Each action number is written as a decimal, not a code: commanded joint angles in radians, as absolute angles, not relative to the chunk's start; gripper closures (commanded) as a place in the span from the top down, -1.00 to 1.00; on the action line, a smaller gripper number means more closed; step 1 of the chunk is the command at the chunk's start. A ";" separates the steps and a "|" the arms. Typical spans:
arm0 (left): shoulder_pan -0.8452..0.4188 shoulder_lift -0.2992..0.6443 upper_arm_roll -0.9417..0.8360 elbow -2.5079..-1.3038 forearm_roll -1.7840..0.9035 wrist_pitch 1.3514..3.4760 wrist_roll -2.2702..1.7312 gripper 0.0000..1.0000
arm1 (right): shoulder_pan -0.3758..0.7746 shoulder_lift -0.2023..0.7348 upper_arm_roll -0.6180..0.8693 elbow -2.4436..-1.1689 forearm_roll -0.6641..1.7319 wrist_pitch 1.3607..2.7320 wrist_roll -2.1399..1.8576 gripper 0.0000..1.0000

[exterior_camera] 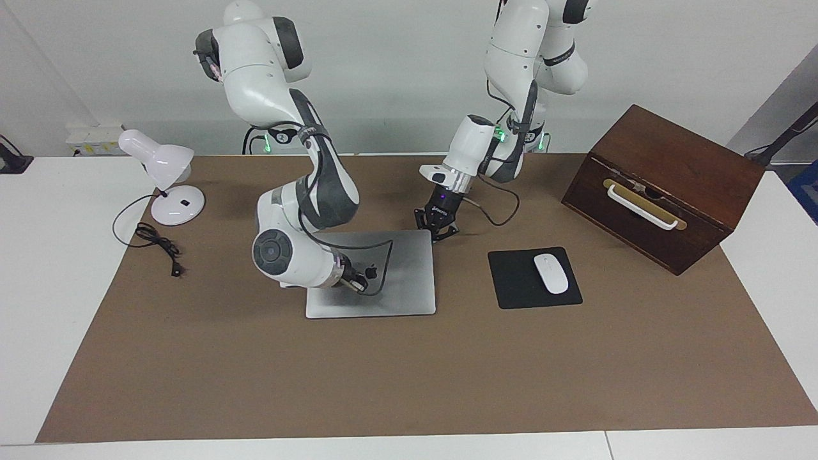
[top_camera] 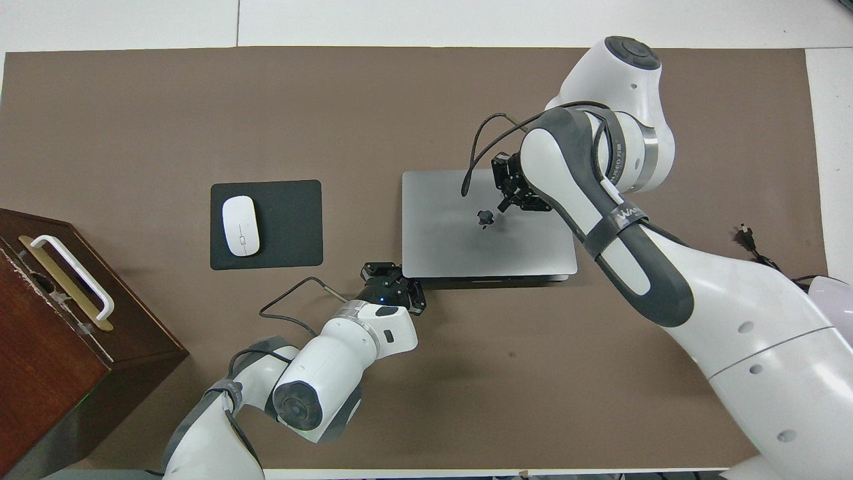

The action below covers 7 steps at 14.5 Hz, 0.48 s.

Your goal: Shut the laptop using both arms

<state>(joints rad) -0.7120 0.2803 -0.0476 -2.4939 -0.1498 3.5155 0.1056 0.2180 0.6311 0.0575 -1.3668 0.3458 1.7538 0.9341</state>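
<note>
We see the laptop [exterior_camera: 377, 275] lid down, mid-mat. Right gripper [exterior_camera: 355, 281], shut and empty, over the lid at the logo's 9 o'clock in the facing view, likely pressing; left gripper [exterior_camera: 437, 231], shut and empty, braces the corner nearest the robots.

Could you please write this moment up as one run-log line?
laptop: lid down flat | right gripper: shut, over lid beside logo | left gripper: shut, at laptop's corner nearest the robots | mouse: on mouse pad

We can't see the laptop [exterior_camera: 409, 281] corner toward the right arm's end: the right arm [exterior_camera: 300, 255] covers it. Wooden box [top_camera: 60, 333] is cut off by the overhead view's edge. Right end effector [exterior_camera: 356, 282] tips too small; contact with lid unclear.
</note>
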 commanded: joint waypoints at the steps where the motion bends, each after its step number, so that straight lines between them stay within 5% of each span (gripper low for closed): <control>1: -0.724 0.301 -0.031 -2.542 -0.167 3.502 0.127 -1.00 | 0.177 0.499 0.061 -1.408 0.334 1.769 0.950 -1.00; 7: -0.721 0.301 -0.031 -2.542 -0.167 3.502 0.127 -1.00 | 0.055 0.371 0.058 -1.390 0.146 1.761 0.616 -1.00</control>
